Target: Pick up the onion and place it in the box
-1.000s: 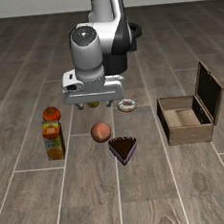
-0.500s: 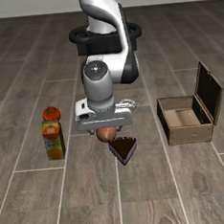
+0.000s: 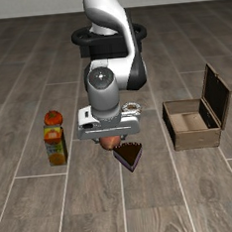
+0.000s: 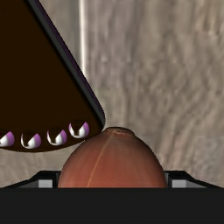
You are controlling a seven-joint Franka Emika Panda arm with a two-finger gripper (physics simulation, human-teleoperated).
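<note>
Starting at the exterior view's left edge: a yellow-green carton stands upright at middle left. An orange-red round fruit sits just above it in the frame, and whether the two touch cannot be told. A strip of bare floor separates this pair from the centre, so there is fair clearance on that side.

At centre frame, the gripper is down at floor level over the onion, of which a brown sliver shows beneath the hand. In the wrist view the gripper has its fingers closed, one on each flank of the onion. No gap shows at either side, so the jaws are closed on the onion and hold it. The onion rests on the floor between them.

Just right of and below the onion lies a dark cake wedge. In the wrist view the cake wedge has an edge dotted with pale icing that runs close beside the onion — this is the tight side.

At middle right, an open wooden box stands with its lid raised at the far right. It is well apart from the onion, with bare floor between.

The surface is a grey-brown plank floor, open across the lower band of the frame. The white arm rises to top centre.
</note>
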